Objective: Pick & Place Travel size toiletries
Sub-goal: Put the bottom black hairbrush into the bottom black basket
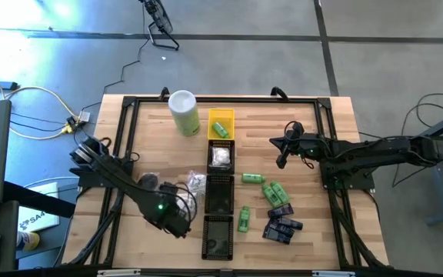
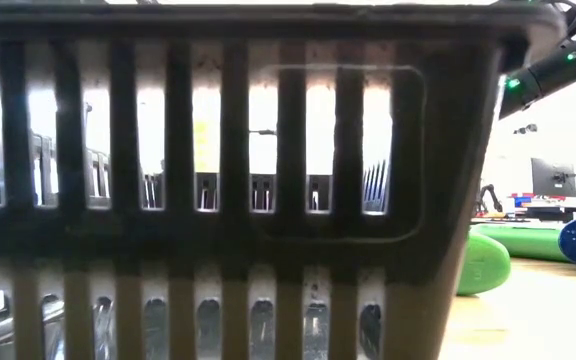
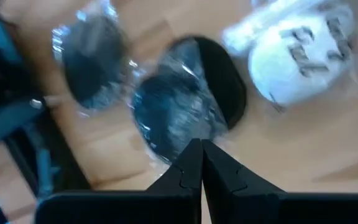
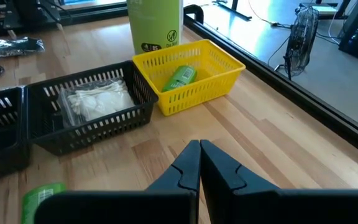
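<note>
Black round pucks in clear wrap (image 3: 173, 115) (image 1: 149, 182) lie on the wooden table at the near left, next to a white crinkly wrapped piece (image 3: 297, 59) (image 1: 195, 181). My left gripper (image 3: 201, 144) (image 1: 177, 219) is shut and points down just over the pucks. Green bottles (image 1: 274, 192) and dark blue packets (image 1: 281, 226) lie right of the tray column. My right gripper (image 4: 199, 144) (image 1: 283, 158) is shut and hangs above the table's right half. The yellow tray (image 4: 225, 78) holds a green bottle (image 4: 179, 78), and the black tray (image 4: 48, 134) beside it holds white wrapped pieces (image 4: 98, 102).
A column of one yellow tray (image 1: 231, 115) and three black trays (image 1: 220, 201) runs down the table's middle. The tall pale-green canister (image 1: 184, 113) stands at the far end beside the yellow tray. A black frame (image 1: 129, 104) borders the table. In the low view the nearest black tray (image 2: 228, 200) fills the picture.
</note>
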You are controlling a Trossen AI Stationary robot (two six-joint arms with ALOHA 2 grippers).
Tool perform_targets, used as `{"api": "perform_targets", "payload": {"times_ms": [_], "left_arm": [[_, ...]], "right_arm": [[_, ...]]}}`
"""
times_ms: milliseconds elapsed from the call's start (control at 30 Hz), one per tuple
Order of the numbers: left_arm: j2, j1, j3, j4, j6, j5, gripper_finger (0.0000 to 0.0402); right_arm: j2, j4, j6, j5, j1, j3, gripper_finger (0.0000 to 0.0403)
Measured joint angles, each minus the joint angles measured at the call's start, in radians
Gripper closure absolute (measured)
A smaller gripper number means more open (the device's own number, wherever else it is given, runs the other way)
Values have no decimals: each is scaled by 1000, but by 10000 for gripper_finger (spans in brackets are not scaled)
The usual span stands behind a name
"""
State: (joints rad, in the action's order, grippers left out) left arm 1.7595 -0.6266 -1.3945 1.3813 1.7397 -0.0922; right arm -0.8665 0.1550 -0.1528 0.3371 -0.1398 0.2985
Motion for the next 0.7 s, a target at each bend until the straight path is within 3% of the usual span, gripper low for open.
{"api": "perform_targets", "payload": {"times_ms": [533, 700], "left_arm": [[58, -15, -2, -79, -34, 26, 401], [58, -7, -2, -79, -52, 27, 371]], "right_arm": [[0, 0, 0, 0, 0, 0, 401], [0, -1, 0, 0, 0, 0, 401]]}}
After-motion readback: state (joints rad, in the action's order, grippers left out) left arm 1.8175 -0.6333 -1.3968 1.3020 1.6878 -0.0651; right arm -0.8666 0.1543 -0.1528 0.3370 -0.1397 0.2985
